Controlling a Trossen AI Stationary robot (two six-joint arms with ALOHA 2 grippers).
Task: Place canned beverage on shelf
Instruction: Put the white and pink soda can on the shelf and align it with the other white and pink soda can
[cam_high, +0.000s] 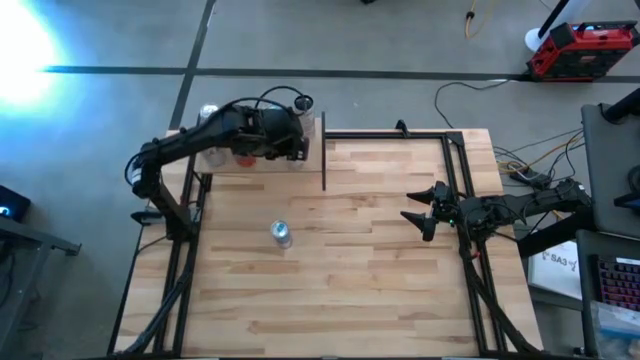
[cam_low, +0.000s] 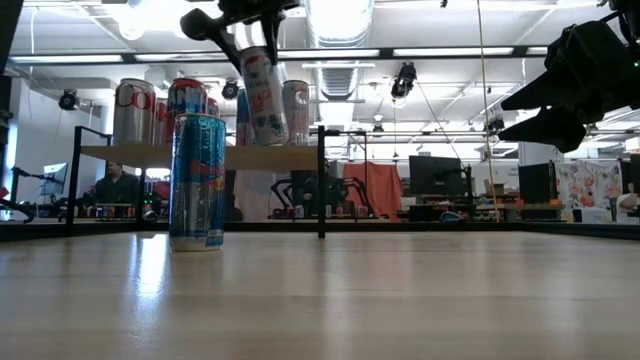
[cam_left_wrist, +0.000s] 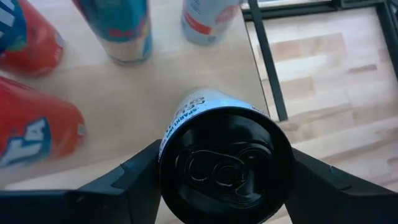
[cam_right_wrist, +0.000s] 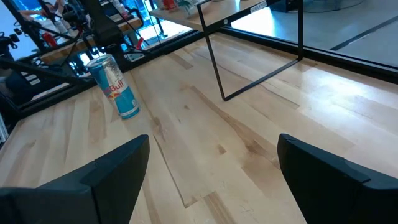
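Note:
My left gripper (cam_high: 297, 140) is shut on a white can with red and blue print (cam_low: 262, 95), held over the pale wood shelf board (cam_left_wrist: 155, 93) at the table's far left. Several other cans stand on that board: red ones (cam_left_wrist: 31, 37), a blue one (cam_left_wrist: 118, 28) and a white one (cam_left_wrist: 205, 18). A tall blue can (cam_high: 281, 234) stands upright on its base on the tabletop, also seen in the low view (cam_low: 197, 182). My right gripper (cam_high: 420, 215) is open and empty over the table's right side. My left gripper pinches the white can between its two fingers (cam_left_wrist: 134, 180), one on each side of the can's wall just under its dark top (cam_left_wrist: 227, 165). The fingers come from above. The can hangs tilted, its lower end (cam_low: 277, 138) close over the board; whether it touches, I cannot tell.
The shelf's thin black frame leg (cam_low: 321, 185) stands on the tabletop at the board's right end. Bare board lies beside the held can (cam_left_wrist: 124, 124). The striped tabletop (cam_high: 350, 280) is open around the blue can. Black rails run along the table's edges (cam_high: 460, 170).

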